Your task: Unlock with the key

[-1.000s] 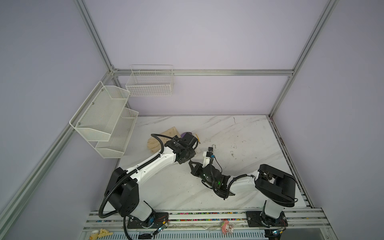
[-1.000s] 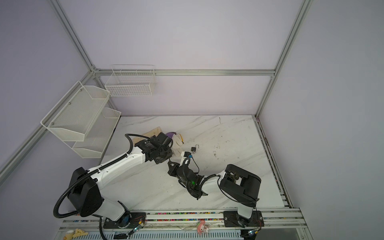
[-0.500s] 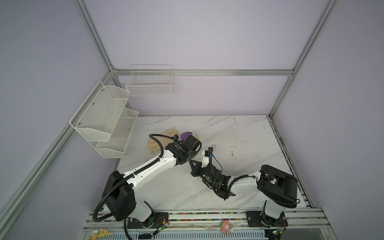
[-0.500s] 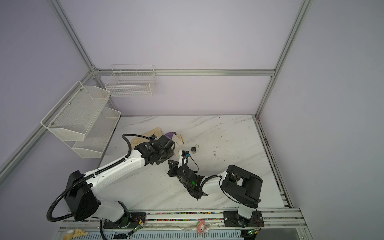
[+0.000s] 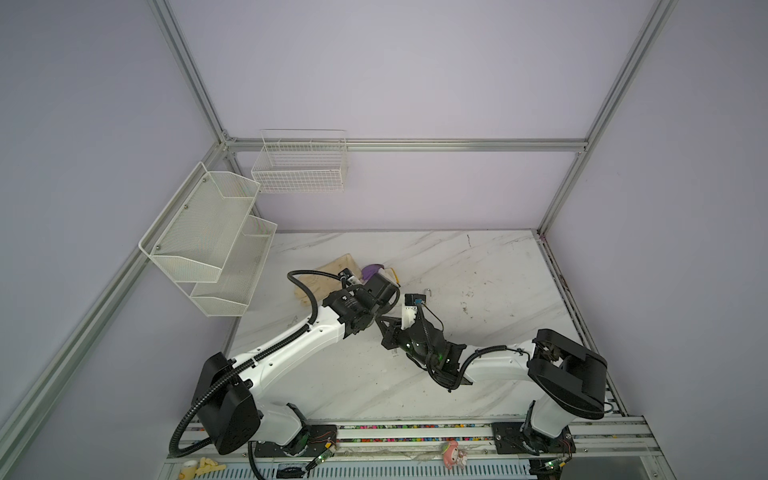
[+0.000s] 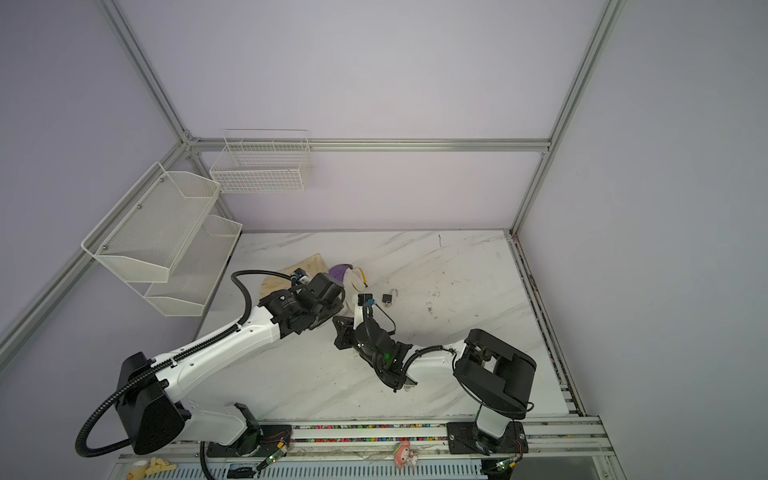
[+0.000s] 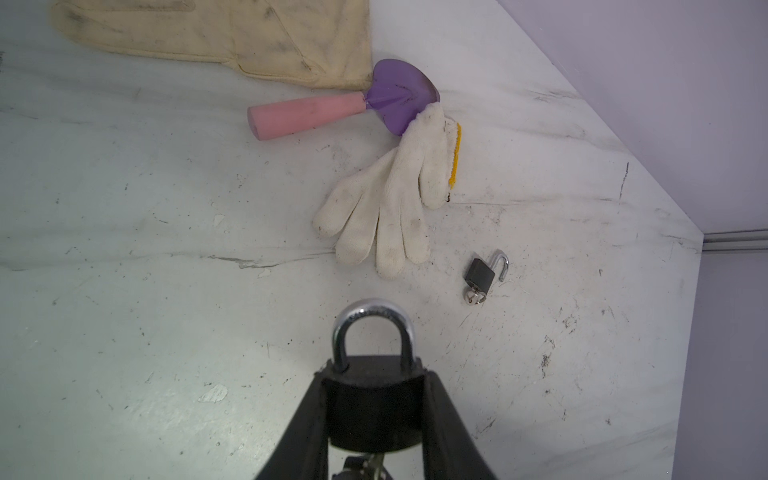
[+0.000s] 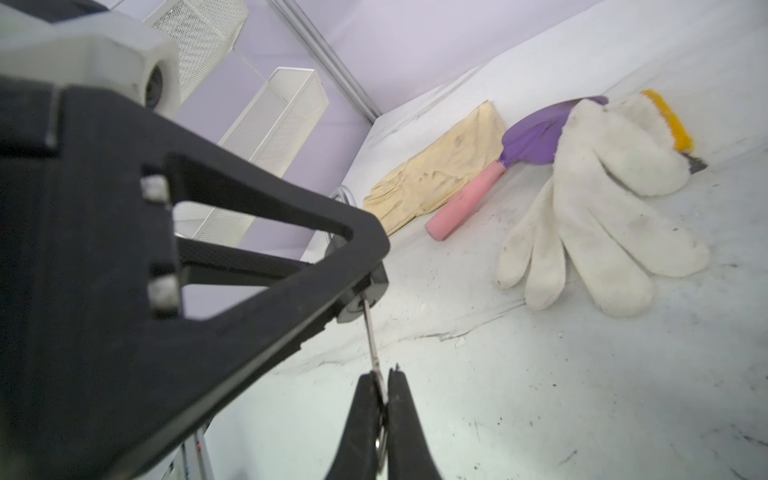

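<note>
left end effector (image 7: 376, 376) gripping, right end effector (image 8: 381, 377) pinched shut

Marble table (image 7: 166, 291): yellow glove (image 7: 216, 33), white glove (image 7: 395, 199), trowel (image 7: 332, 110), small padlock (image 7: 482, 272).

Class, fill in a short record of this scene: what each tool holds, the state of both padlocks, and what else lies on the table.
Left tool: shut on the large padlock, shackle closed
Right tool: shut on the key, blade in the large padlock's base
Small padlock: on the table, shackle open, second key in it
Other items: white glove, purple trowel, tan glove
</note>
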`<state>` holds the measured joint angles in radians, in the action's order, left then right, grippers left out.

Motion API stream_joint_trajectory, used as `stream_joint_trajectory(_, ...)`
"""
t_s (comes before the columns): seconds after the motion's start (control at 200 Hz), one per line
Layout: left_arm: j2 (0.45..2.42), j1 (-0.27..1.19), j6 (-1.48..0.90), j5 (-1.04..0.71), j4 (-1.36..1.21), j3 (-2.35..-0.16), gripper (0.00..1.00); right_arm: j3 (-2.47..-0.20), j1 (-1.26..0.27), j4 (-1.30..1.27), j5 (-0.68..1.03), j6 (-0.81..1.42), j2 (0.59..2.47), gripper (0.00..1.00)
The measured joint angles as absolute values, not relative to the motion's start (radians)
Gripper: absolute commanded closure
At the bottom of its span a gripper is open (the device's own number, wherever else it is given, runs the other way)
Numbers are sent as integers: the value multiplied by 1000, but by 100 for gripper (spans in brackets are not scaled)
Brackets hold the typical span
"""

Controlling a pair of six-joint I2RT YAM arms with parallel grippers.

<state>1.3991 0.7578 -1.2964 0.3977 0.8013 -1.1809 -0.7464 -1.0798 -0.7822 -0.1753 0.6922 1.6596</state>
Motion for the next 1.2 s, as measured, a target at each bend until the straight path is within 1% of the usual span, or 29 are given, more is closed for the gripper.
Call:
stream_joint_trajectory(0.09,1399,765,-1295,399,806,-1178,98,-748,-1066,-712,-131,694,1627,100)
stream_joint_trajectory(0.235,1397,778,-1294,390,808,-1174,98,-749,-1065,-615,-120,690,1577,100)
stream_joint_trajectory(0.51,1396,778,-1293,352,813,-1169,98,-752,-1071,-511,-146,673,1531,100)
stream_joint_trajectory(0.715,1396,777,-1299,349,816,-1170,98,-807,-1076,-401,-167,672,1525,100)
stream_joint_trajectory(0.875,1396,777,-1330,337,793,-1168,98,-808,-1085,-413,-195,683,1533,100)
stream_joint_trajectory(0.96,1387,776,-1355,325,750,-1147,99,-796,-1095,-447,-237,674,1539,100)
stream_joint_trajectory(1.08,1366,770,-1399,309,704,-1106,100,-788,-1125,-499,-319,622,1575,100)
stream_joint_trajectory(1.2,1361,766,-1407,324,706,-1101,100,-792,-1137,-552,-352,589,1610,100)
